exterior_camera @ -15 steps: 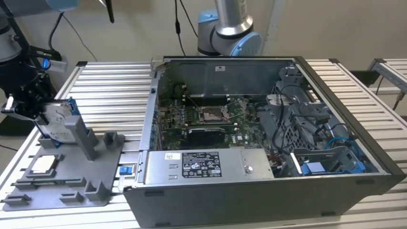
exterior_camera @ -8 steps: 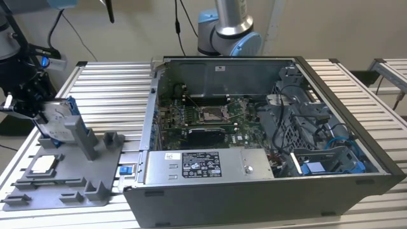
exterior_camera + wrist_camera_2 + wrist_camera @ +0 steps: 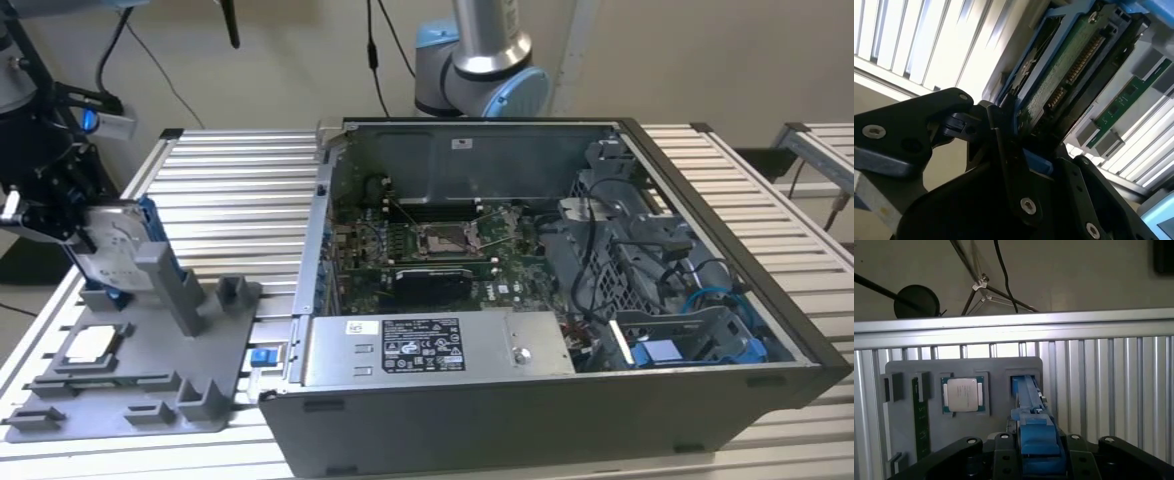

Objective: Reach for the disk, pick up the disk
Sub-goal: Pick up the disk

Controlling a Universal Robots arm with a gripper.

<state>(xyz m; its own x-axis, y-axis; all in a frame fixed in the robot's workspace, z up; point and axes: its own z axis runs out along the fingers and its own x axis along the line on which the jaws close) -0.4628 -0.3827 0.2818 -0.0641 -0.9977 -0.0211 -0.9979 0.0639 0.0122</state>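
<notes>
My gripper [image 3: 83, 236] is pinching the disk [image 3: 118, 246], one black finger on each flat side. The disk stands upright on edge at the far corner of the grey fixture plate [image 3: 134, 402], the corner towards the exterior view's left. Its lower end sits in or just above the plate's slot; I cannot tell which. From there the disk shows a flat silver-grey metal face with a blue plastic rail running up its edge. In the first wrist view I look along the disk [image 3: 1027, 389] edge-on: a narrow blue strip runs from between my gripper [image 3: 1037, 442] fingers to a rectangular pocket in the fixture plate [image 3: 996, 422]. The square white-topped chip [image 3: 962, 395] lies in its own recess just beside that pocket. In the second wrist view the disk [image 3: 1074, 67] shows its other face, a green circuit board with a row of gold contacts, framed by the blue rail, with my gripper [image 3: 1024, 146] closed on its near end. The open computer case [image 3: 534, 410] stands beside the plate, on the exterior view's right.
</notes>
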